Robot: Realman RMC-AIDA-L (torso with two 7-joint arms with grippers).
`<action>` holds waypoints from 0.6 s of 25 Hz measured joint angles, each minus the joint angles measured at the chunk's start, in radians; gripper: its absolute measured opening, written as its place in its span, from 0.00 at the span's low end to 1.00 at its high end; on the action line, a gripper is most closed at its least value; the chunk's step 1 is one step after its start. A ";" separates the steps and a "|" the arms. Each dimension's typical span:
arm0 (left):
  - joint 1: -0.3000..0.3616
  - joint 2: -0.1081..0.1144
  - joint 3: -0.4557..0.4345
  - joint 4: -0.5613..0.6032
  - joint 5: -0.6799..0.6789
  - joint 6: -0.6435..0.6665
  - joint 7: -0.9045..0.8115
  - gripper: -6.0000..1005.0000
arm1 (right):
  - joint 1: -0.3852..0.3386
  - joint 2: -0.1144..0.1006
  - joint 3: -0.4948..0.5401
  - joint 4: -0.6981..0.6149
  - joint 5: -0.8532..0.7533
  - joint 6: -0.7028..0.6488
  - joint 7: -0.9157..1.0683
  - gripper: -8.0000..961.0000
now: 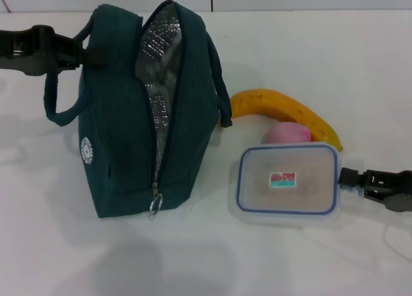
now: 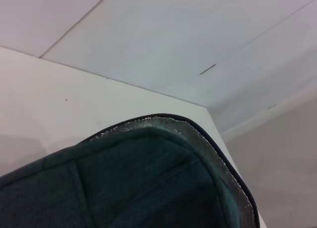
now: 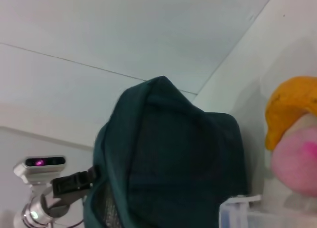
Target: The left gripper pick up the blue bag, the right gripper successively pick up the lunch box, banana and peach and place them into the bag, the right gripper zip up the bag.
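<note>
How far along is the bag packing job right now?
Done: the left gripper holds the blue bag upright, unzipped. In hand: the right gripper is at the lunch box, which lies on the table. Left: box, banana and peach all go in, then zipping.

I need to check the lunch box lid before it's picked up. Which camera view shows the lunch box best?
The head view: the whole lunch box lies flat, blue-rimmed lid and sticker facing up, with the right gripper at its edge. The right wrist view catches only a clear corner of it. The left wrist view shows none of it.
</note>
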 joint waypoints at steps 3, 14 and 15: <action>-0.001 0.000 -0.004 -0.002 0.000 0.000 0.001 0.04 | -0.001 0.004 0.013 0.000 0.000 -0.018 0.000 0.20; -0.001 0.001 -0.002 -0.002 0.000 0.000 0.003 0.04 | 0.000 0.010 0.020 -0.001 0.004 -0.036 -0.005 0.17; 0.000 0.001 -0.002 -0.002 0.000 0.000 0.003 0.04 | 0.000 0.010 0.020 -0.001 0.009 -0.041 -0.007 0.17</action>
